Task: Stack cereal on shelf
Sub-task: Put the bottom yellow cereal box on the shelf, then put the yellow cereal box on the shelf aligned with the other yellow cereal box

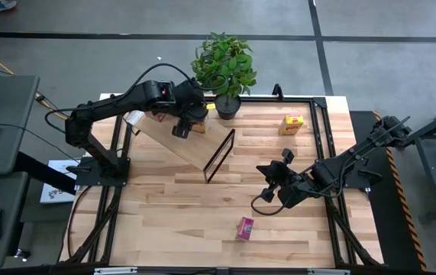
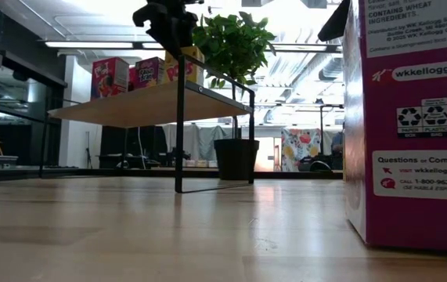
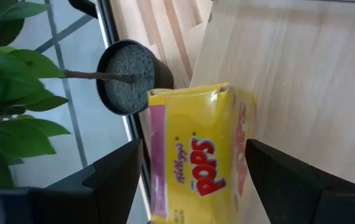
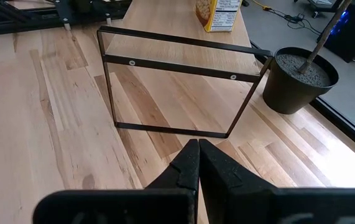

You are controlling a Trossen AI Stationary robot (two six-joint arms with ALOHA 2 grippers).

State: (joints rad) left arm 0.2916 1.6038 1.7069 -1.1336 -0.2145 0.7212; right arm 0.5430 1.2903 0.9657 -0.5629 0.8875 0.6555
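Two dark fingers [image 3: 115, 180] of the left end effector [image 1: 181, 126] stand spread to either side of a yellow cereal box [image 3: 196, 158] without touching it. The box stands upright on the shelf [image 1: 179, 143], long axis vertical, at the board's end nearest the potted plant [image 1: 225, 69]. Farther along the shelf stand more boxes [image 2: 129, 76], also upright. The right end effector [image 1: 272, 174] hangs closed over the table [image 1: 172, 206], pointing at the shelf's black frame [image 4: 177, 93]. Another yellow box [image 1: 292, 124] and a magenta box [image 1: 245, 228] sit on the table.
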